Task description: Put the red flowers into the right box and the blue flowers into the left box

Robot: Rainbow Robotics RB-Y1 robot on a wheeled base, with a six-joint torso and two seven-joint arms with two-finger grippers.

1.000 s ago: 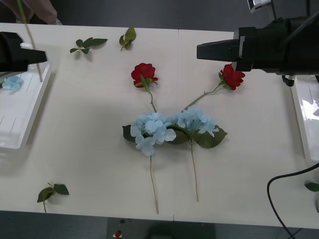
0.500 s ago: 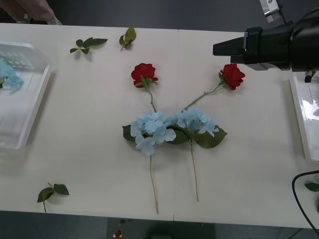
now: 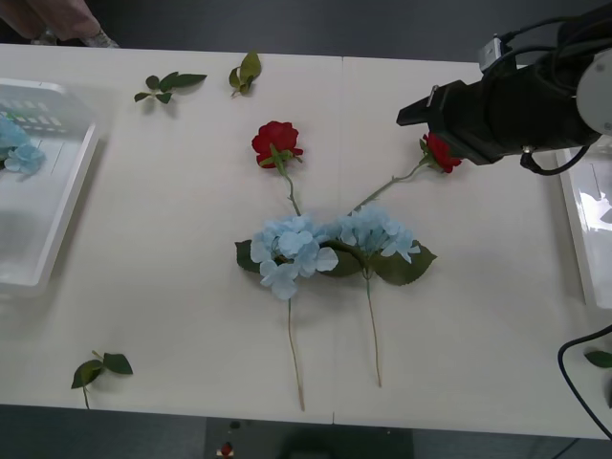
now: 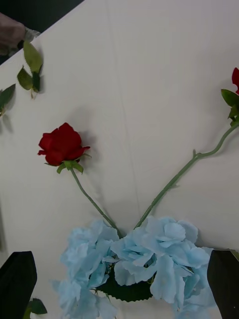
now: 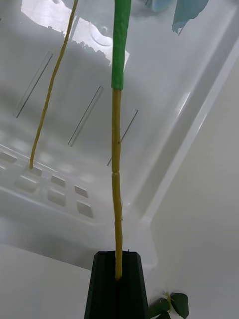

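While the right gripper (image 3: 413,112) hangs open-fingered above one red flower (image 3: 442,152) | left gripper (image 5: 118,284) clenches a blue flower's stem (image 5: 116,164) over the left box (image 5: 164,114) | two blue flowers (image 3: 325,247) mid-worktop (image 3: 172,239).
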